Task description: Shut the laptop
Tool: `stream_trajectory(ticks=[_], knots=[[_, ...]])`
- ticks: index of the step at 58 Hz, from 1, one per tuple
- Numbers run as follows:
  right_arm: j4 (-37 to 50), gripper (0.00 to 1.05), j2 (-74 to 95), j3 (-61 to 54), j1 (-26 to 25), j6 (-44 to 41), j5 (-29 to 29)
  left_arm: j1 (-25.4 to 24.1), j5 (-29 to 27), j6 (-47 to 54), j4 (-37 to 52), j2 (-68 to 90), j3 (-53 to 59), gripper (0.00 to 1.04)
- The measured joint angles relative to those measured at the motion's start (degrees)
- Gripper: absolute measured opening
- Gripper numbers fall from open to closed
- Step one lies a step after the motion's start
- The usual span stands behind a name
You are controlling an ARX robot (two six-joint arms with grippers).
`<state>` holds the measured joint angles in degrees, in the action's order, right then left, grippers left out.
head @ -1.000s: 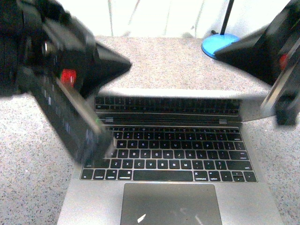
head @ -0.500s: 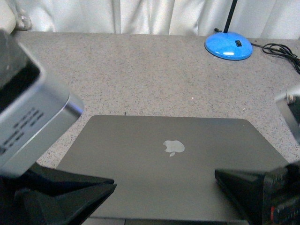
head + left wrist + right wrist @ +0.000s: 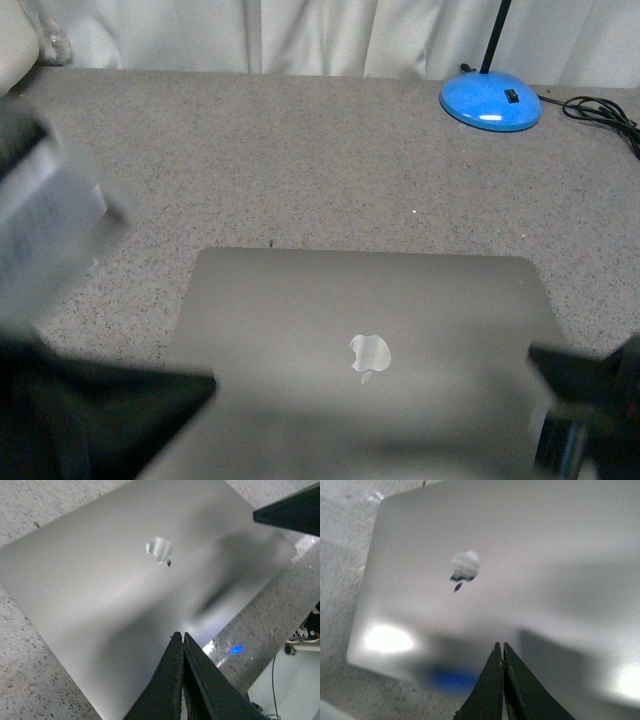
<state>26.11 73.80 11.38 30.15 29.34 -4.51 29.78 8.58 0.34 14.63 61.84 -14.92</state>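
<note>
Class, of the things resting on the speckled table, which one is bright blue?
The round lamp base, far right. The closed laptop is grey with a shiny logo; the cable is black.

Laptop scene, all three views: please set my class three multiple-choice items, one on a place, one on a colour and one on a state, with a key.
1. Where does the lamp base stand relative to the laptop?
A) on its lid
B) beyond it, towards the robot's right
C) between it and the robot

2. What colour is the lamp base?
A) blue
B) red
C) white

3. What state is the laptop in?
A) fully open
B) half open
C) closed, lid down

Key:
1 B: the front view shows it on the table, past the laptop's far right corner.
2 A: its glossy disc is bright blue.
3 C: only the grey lid with the apple logo shows, with no keys or screen.
</note>
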Motion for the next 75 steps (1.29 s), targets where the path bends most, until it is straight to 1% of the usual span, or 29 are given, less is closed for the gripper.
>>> stream_trajectory(ticks=[2, 5, 12, 16, 20, 25, 29, 30, 31, 32, 33, 35, 41, 46, 50, 53, 58, 59, 60, 62, 63, 64, 67, 68, 69, 71, 72, 73, 75], knots=[[-0.13, 0.01, -1.64, 1.18, -1.53, -2.47, -2.75, -1.53, -0.39, -0.68, 0.33, 0.00, -1.36, 0.04], [-1.25, 0.01, -4.72, 3.50, -4.04, -6.80, -7.04, -5.49, -1.25, -2.08, 0.92, -0.39, -5.16, 0.04], [-3.93, 0.01, -11.19, 6.71, -7.54, -14.36, -13.68, -12.22, -1.05, -3.93, 0.61, -3.52, -10.95, 0.04], [-5.62, 0.01, -15.28, 6.95, -8.17, -17.40, -16.98, -15.21, -0.22, -4.24, -0.13, -6.43, -11.76, 0.04], [-6.80, 0.01, -19.26, 6.32, -7.56, -20.26, -21.09, -18.47, 1.16, -4.59, -1.33, -9.92, -11.02, 0.04], [-6.67, 0.01, -24.50, 4.00, -4.94, -22.60, -27.80, -21.99, 2.21, -5.09, -2.10, -13.99, -8.41, 0.04], [-4.24, 0.01, -27.50, 0.90, -1.53, -25.00, -34.62, -24.55, 2.27, -6.10, -2.75, -16.74, -5.64, 0.04], [-2.23, 0.01, -28.04, -0.59, 0.02, -26.32, -38.93, -25.62, 1.66, -6.36, -2.82, -18.05, -4.11, 0.04], [-1.03, 0.01, -28.20, -1.49, 0.98, -26.84, -41.42, -26.56, 1.33, -6.82, -2.67, -19.28, -2.58, 0.04], [-0.26, 0.01, -28.17, -2.49, 2.34, -27.02, -45.20, -27.08, 0.98, -7.06, -2.64, -20.09, -1.64, 0.04], [-0.20, 0.01, -28.13, -2.75, 2.78, -26.99, -46.40, -27.50, 0.50, -7.50, -2.64, -20.90, -0.74, 0.04], [0.28, 0.01, -27.54, -3.76, 4.42, -26.69, -51.34, -27.95, 0.02, -8.15, -2.64, -22.08, 0.52, 0.04], [-2.08, 0.01, -25.33, -5.09, 8.57, -22.95, -61.24, -28.46, -1.36, -9.73, -3.85, -26.12, 3.58, 0.04], [0.33, 0.01, -23.02, -6.43, 12.35, -20.76, -66.49, -27.80, -2.54, -10.71, -6.93, -30.16, 5.79, 0.04], [1.55, 0.01, -21.31, -7.50, 15.32, -18.21, -69.88, -25.75, -4.42, -10.91, -10.51, -35.39, 8.52, 0.04], [1.66, 0.01, -20.96, -8.00, 16.13, -17.42, -70.66, -24.28, -5.05, -11.10, -12.26, -38.56, 9.86, 0.04], [8.63, 0.01, -19.15, -10.36, 16.66, -18.91, -71.17, -22.23, -6.49, -11.39, -14.51, -43.28, 11.37, 0.04], [10.25, 0.01, -18.73, -10.80, 16.66, -18.91, -71.10, -21.66, -7.76, -10.95, -14.60, -44.81, 11.85, 0.04], [12.37, 0.01, -18.05, -11.15, 16.41, -20.46, -70.10, -21.14, -8.28, -10.75, -14.05, -45.66, 12.28, 0.04], [15.52, 0.01, -18.14, -11.58, 15.74, -22.03, -67.08, -20.17, -12.92, -9.11, -13.51, -48.92, 13.35, 0.04], [17.57, 0.01, -18.91, -11.69, 15.21, -22.60, -63.91, -20.11, -14.21, -8.15, -13.66, -50.66, 13.79, 0.04], [17.57, 0.01, -18.91, -11.69, 15.21, -22.60, -63.91, -20.72, -13.77, -6.93, -14.36, -53.18, 13.81, 0.04], [18.08, 0.01, -23.08, -11.82, 13.64, -25.59, -58.10, -23.74, -10.86, -4.72, -14.60, -57.55, 13.84, 0.04], [17.35, 0.01, -24.59, -11.82, 12.96, -25.92, -56.08, -26.51, -9.38, -3.67, -14.58, -60.19, 13.84, 0.04], [15.47, 0.01, -26.97, -11.82, 11.85, -26.75, -53.29, -27.63, -9.35, -3.23, -14.58, -60.94, 13.86, 0.04], [7.52, 0.01, -34.45, -11.82, 8.35, -27.56, -45.64, -28.85, -9.60, -2.84, -14.60, -61.35, 13.86, 0.04], [5.46, 0.01, -36.72, -11.80, 7.34, -27.87, -42.07, -29.18, -9.55, -2.56, -14.60, -61.48, 13.86, 0.04], [-0.61, 0.01, -43.54, -11.78, 4.50, -28.13, -37.03, -29.35, -9.42, -2.27, -14.62, -61.57, 13.86, 0.04], [-9.38, 0.01, -54.40, -11.72, -0.02, -28.52, -27.87, -29.44, -9.09, -1.79, -14.62, -61.57, 13.86, 0.04]])
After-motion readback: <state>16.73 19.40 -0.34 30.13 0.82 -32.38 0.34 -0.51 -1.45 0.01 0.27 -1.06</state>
